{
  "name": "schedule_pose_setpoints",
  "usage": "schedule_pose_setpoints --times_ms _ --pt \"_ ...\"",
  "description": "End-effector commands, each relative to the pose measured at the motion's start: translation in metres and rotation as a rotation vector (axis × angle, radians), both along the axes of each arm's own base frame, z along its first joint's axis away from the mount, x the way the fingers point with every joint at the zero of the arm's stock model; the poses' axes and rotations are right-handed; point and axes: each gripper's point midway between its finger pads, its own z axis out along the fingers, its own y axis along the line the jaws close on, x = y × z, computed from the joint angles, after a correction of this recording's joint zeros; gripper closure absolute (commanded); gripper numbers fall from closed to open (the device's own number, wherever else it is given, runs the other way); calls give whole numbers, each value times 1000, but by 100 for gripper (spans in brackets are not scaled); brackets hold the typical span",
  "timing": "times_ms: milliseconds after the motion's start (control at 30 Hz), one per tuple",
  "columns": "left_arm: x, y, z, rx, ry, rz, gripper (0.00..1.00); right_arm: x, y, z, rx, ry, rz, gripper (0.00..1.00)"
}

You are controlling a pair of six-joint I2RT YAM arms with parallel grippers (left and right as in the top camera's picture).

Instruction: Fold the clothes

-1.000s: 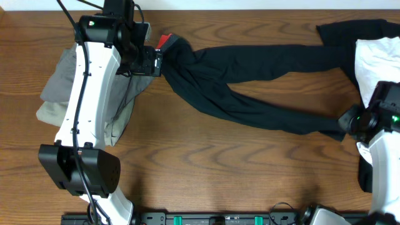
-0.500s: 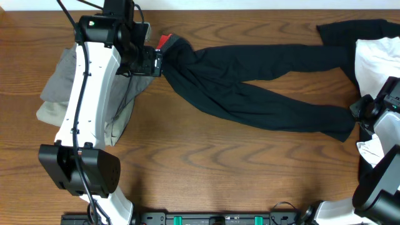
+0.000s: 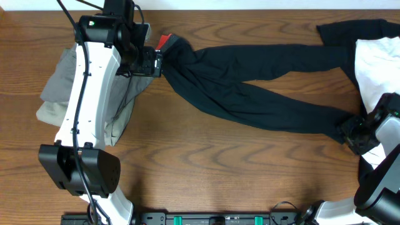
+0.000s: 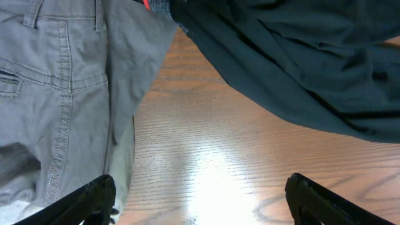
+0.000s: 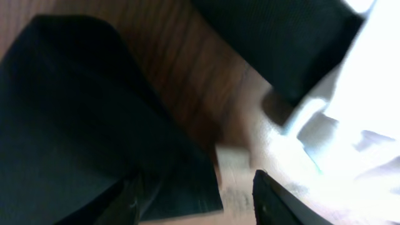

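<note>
Overhead view: the black trousers (image 3: 262, 81) lie stretched across the table (image 3: 219, 181), with the red-lined waistband (image 3: 164, 42) beside the left gripper (image 3: 156, 62), whose fingers are spread over bare wood and hold nothing. The right gripper (image 3: 350, 132) hovers at the lower leg's hem (image 3: 334, 125), fingers parted around the hem corner. The step appears to be grasping that hem. A deep bite through both fabric layers, clear of the white garment (image 3: 375, 59), should keep the fold even.

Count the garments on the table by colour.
Black: 2, the trousers and a far-corner cloth, seemingly separate
Grey garment: 1
Beige garment: 1
White garment: 1
Total: 5
</note>
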Motion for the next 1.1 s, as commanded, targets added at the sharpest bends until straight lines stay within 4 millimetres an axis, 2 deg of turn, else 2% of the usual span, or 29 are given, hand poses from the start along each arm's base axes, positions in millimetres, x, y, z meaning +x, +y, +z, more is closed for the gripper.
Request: schedule_pose_setpoints --times_ms 0,33,100,200,267,433,533,600,700,767,833,933,1067 --pt "0 3 -6 12 16 1 11 -4 12 -10 36 -25 21 48" --pt "0 3 -6 12 16 0 11 -2 14 -12 43 -44 28 52" --pt "0 3 -6 12 16 0 11 5 17 -11 54 -78 57 71" --pt "0 3 -6 12 16 0 11 11 7 2 15 -93 83 83" --pt "0 3 -6 12 16 0 11 13 -7 18 -28 -95 64 86" --pt "0 3 -6 12 16 1 11 18 -52 81 -190 -116 -11 87" --pt "-1 3 -9 11 24 5 11 30 -68 119 -249 -194 -33 87" --pt "-3 3 -15 11 37 8 11 33 -71 131 -264 -212 -35 87" --pt "-4 2 -33 -5 64 39 11 33 -75 139 -277 -213 -41 87" --pt "-4 -7 -46 -52 74 29 1 33 -74 139 -272 -216 -54 87" --pt "-1 -13 -62 -82 67 22 0 32 -72 137 -260 -209 -54 87" --pt "8 -16 -88 -104 36 42 2 32 -62 132 -213 -202 -37 86" --pt "18 -34 -114 -195 -29 15 0 43 -39 126 -115 -245 14 77"
